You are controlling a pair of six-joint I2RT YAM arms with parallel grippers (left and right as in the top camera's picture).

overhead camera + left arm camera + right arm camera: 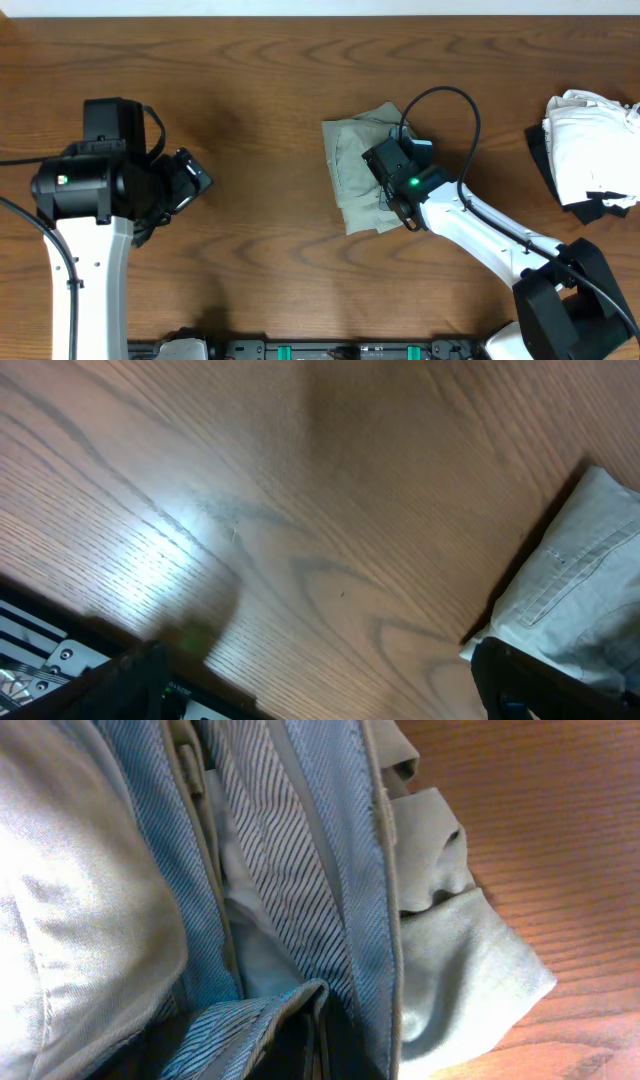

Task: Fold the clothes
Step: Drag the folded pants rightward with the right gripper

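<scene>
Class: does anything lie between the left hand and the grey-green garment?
Nothing visible does. Only bare brown wooden table lies between the open left hand and the wrinkled grey-green cotton garment. The shut right hand is over the garment's far part, outside that path.

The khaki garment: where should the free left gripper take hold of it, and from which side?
Probably the left edge of the garment, from the left, low over the table: it lies folded flat, that edge is bare and faces the open left gripper, while the right gripper sits on its right part.
</scene>
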